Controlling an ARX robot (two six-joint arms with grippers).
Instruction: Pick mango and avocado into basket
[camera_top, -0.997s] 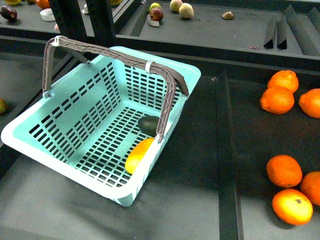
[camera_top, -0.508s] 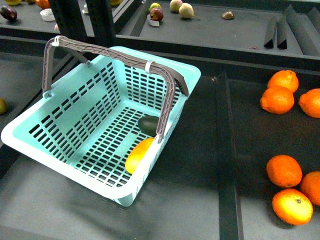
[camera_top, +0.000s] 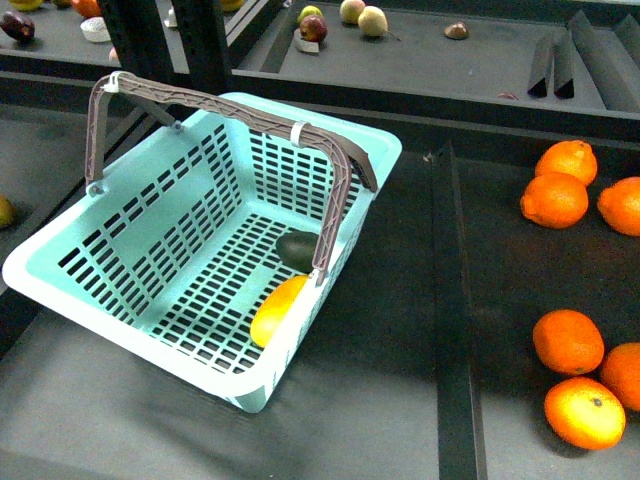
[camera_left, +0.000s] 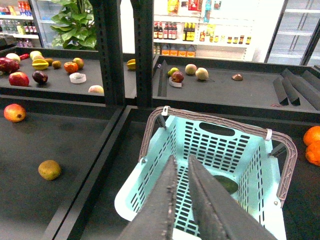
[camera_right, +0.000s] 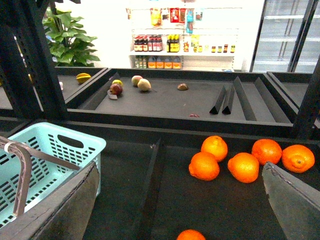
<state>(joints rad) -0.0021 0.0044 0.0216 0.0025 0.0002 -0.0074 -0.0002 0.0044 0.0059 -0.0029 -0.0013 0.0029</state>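
Observation:
The pale teal basket (camera_top: 120, 300) stands on the dark shelf at left, its brown-grey handles raised. Inside, by its right wall, lie the yellow-orange mango (camera_top: 275, 310) and, just behind it, the dark avocado (camera_top: 297, 250). Neither arm shows in the front view. In the left wrist view my left gripper (camera_left: 181, 162) is shut and empty, held above the basket (camera_left: 220, 150), with the avocado (camera_left: 226, 184) partly visible beyond its fingers. In the right wrist view my right gripper (camera_right: 180, 185) is wide open over dark shelf, the basket (camera_right: 55, 145) beside one finger (camera_right: 55, 210).
Several oranges (camera_top: 567, 342) lie on the shelf at right, past a raised divider (camera_top: 450, 330). Black uprights (camera_top: 165, 45) stand behind the basket. The back shelf holds small fruits (camera_top: 313, 27) and angled dividers (camera_top: 553, 65). A greenish fruit (camera_left: 49, 169) lies on the shelf left of the basket.

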